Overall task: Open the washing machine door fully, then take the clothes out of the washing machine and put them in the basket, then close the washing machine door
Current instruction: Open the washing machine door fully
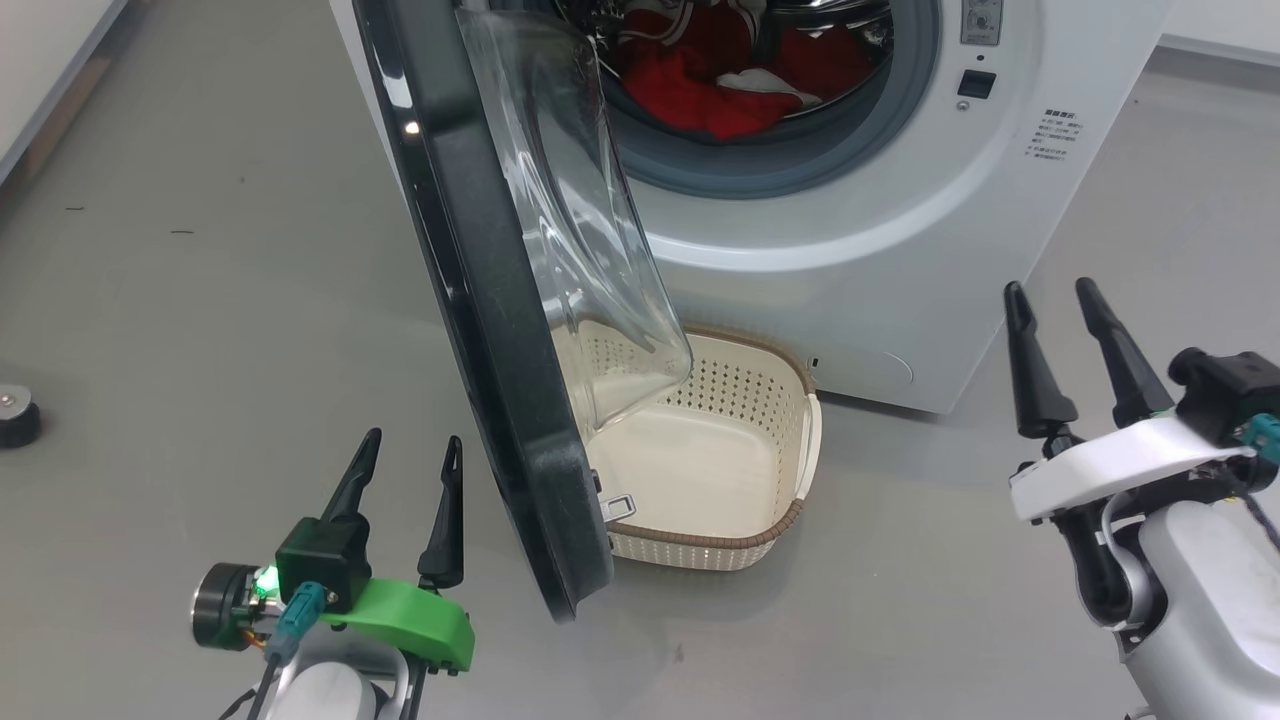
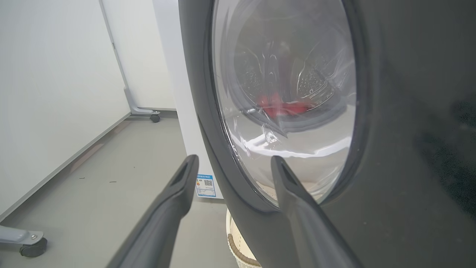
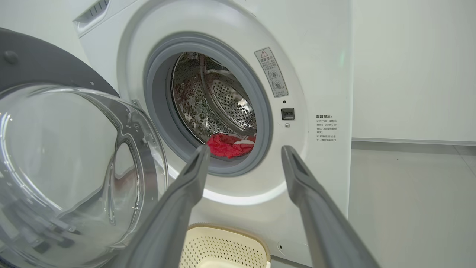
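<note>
Door [image 1: 500, 330] stands only part open, just right of my left gripper [image 1: 415, 440], whose jaws are wide and empty. My right gripper [image 1: 1050, 287] is also spread and empty. The clothes [image 1: 700, 90] lie in the washer [image 1: 850, 230] drum, ahead-left of it. The basket [image 1: 750, 385] sits between the grippers, empty. Unloading and closing are not yet done.

**Grey floor, white walls, even light**

A smooth grey floor [image 1: 200, 300] runs through the room, matte, with a few small dark specks. On the left a plain white wall [image 2: 44, 93] meets it. Farther back stands a white panel [image 2: 141, 56] on a grey foot with a black caster [image 2: 155, 118]. A second caster [image 2: 33, 247] sits by the wall. Its small round black wheel [image 1: 15, 415] rests on the floor.
</note>
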`<state>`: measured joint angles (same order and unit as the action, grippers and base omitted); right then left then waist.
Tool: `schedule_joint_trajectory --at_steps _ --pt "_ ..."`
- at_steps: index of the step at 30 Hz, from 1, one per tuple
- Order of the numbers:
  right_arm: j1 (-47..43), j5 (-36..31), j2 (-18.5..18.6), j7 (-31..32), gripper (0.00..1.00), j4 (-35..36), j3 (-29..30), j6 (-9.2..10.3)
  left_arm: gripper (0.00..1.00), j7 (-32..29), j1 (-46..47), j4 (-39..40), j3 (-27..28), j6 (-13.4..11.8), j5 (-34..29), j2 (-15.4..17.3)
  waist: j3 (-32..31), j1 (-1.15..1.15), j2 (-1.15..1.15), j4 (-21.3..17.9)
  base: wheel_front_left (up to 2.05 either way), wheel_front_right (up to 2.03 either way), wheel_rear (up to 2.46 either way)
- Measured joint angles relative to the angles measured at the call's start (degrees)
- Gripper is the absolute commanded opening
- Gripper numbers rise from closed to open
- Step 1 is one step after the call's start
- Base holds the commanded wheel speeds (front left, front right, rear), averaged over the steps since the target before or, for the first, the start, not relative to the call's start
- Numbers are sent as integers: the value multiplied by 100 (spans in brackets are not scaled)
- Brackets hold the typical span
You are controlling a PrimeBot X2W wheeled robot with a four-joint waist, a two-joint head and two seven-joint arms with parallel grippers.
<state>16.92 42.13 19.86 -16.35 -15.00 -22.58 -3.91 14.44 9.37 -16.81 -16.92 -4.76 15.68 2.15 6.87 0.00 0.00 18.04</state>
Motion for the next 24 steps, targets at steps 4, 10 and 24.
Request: schedule_joint_trajectory --at_steps 4,10,24 --pt "-1 -475 -5 75 100 -24 -76 223 100 0 -2 -5 -1 -1 0 0 -9 0 0 2 0 0 0" --pt "-64 -1122 -233 144 100 105 144 608 100 0 -7 -12 -1 -1 0 0 -32 0 0 14 0 0 0" --pt "-702 -1674 -793 144 100 227 492 813 100 0 -86 -46 -9 -1 0 0 -92 0 0 26 0 0 0"
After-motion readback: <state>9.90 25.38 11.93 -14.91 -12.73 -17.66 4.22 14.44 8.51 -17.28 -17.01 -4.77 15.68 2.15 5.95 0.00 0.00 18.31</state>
